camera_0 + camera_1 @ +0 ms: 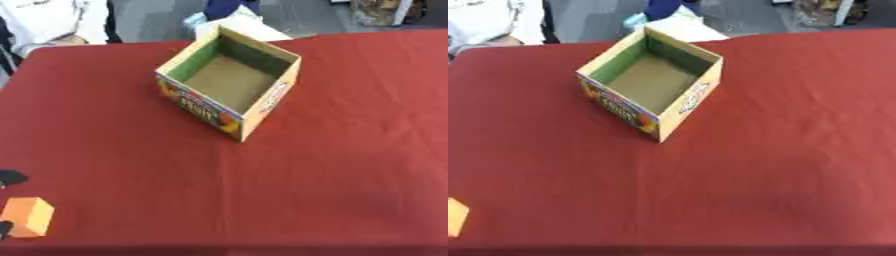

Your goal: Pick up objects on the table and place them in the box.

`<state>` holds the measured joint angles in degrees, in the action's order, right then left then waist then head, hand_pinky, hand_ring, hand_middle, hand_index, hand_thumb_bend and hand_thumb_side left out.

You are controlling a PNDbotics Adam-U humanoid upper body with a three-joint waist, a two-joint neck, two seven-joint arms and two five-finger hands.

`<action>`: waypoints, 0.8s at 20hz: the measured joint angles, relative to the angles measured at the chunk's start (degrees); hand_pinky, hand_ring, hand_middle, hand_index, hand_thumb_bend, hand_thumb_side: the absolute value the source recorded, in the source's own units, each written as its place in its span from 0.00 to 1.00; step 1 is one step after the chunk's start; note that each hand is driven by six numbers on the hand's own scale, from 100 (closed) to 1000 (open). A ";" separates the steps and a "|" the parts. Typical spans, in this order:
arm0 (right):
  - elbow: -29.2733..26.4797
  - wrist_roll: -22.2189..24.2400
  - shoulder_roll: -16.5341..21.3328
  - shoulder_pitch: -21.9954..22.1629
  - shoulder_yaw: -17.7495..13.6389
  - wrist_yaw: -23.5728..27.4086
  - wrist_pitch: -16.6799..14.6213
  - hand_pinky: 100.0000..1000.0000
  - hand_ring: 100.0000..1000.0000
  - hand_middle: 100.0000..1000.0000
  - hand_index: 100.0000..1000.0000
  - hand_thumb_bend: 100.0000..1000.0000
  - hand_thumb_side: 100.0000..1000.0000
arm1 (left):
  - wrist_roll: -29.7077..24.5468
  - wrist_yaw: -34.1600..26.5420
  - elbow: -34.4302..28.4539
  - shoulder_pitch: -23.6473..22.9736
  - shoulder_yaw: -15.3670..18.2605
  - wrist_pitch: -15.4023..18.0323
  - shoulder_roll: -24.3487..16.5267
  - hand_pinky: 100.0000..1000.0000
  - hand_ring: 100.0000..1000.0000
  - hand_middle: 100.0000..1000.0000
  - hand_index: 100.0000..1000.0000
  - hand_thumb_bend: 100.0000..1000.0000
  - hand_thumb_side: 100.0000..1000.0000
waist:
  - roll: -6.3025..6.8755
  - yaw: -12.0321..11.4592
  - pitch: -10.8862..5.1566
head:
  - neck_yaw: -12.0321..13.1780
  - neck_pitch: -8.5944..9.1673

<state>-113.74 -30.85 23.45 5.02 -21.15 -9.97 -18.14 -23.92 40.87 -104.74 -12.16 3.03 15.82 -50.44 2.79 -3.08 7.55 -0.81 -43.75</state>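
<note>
- The cardboard box (229, 80) stands open on the red tablecloth (332, 165), toward the far middle of the table, turned so one corner points at the robot; its printed outer walls face the near side.
- Inside, only the bare brown floor and green inner walls show, so nothing appears to have been placed yet, and the task looks to be at its very start.
- The one object left in view is an orange block (28, 216), lying at the near left edge of the table, well apart from the box.
- Dark shapes at the left border, one just above the block and one beside its lower corner, are probably parts of the left hand (10, 176); they seem to flank the block, but whether they touch it, or whether the fingers are spread or curled, I cannot tell.
- The right hand shows in neither view.
- Judging from this, what remains is to get hold of the block, carry it across the cloth and drop it through the open top.
- The stretch of cloth between block and box carries nothing that would block the path; the box's near wall is the only thing to clear.
- Beyond the far edge a person in white sits at the upper left, and a pale object lies just behind the box; neither touches the task's things.
</note>
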 measured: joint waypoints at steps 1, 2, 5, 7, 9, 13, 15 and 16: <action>0.00 0.00 -0.02 0.00 0.00 0.00 0.00 0.58 0.71 0.47 0.67 0.00 0.80 | -0.09 0.02 0.15 0.01 0.00 0.05 0.00 0.90 0.94 0.91 1.00 0.08 0.27 | 0.00 0.00 0.04 | 0.03 0.00; 0.00 0.01 -0.03 0.00 0.00 0.00 -0.01 0.58 0.71 0.47 0.67 0.00 0.80 | -0.18 0.05 0.19 0.05 0.00 0.11 0.00 0.90 0.94 0.91 1.00 0.09 0.27 | 0.00 0.00 0.05 | 0.09 0.00; 0.00 0.01 -0.03 0.00 0.00 0.00 -0.01 0.58 0.71 0.47 0.67 0.00 0.80 | -0.29 0.20 0.53 0.16 0.00 0.18 0.00 0.90 0.94 0.92 1.00 0.11 0.30 | 0.00 0.00 0.05 | 0.14 0.00; 0.00 0.02 -0.03 0.00 0.00 0.00 -0.02 0.58 0.71 0.47 0.67 0.00 0.80 | -0.29 0.53 0.86 0.32 -0.01 0.19 0.00 0.90 0.94 0.92 1.00 0.11 0.35 | 0.00 0.06 0.05 | 0.10 0.00; 0.00 0.02 -0.03 0.00 0.00 0.00 -0.02 0.58 0.71 0.47 0.67 0.00 0.80 | -0.23 0.86 1.14 0.55 -0.02 0.28 0.00 0.90 0.94 0.92 1.00 0.13 0.36 | 0.00 0.11 0.05 | -0.02 0.00; 0.00 0.02 -0.04 0.00 0.00 0.00 -0.02 0.58 0.71 0.47 0.67 0.00 0.80 | 0.07 1.55 1.59 0.73 -0.02 0.56 0.00 0.90 0.94 0.92 1.00 0.15 0.33 | 0.05 0.21 0.06 | -0.40 0.00; 0.00 0.02 -0.06 0.00 0.00 0.00 -0.02 0.58 0.71 0.47 0.67 0.00 0.80 | 0.16 1.87 1.93 0.84 -0.07 0.67 0.00 0.90 0.94 0.92 1.00 0.12 0.34 | 0.10 0.27 0.12 | -0.55 0.00; 0.00 0.03 -0.09 -0.01 0.00 0.00 -0.03 0.58 0.71 0.47 0.67 0.00 0.80 | 0.18 1.96 2.02 0.95 -0.12 0.75 0.00 0.90 0.94 0.92 1.00 0.13 0.33 | 0.11 0.29 0.17 | -0.60 0.00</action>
<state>-113.74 -30.82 23.35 5.01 -21.15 -9.97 -18.17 -23.74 42.83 -102.72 -11.20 2.91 16.57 -50.44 2.90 -2.79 7.71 -1.41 -43.75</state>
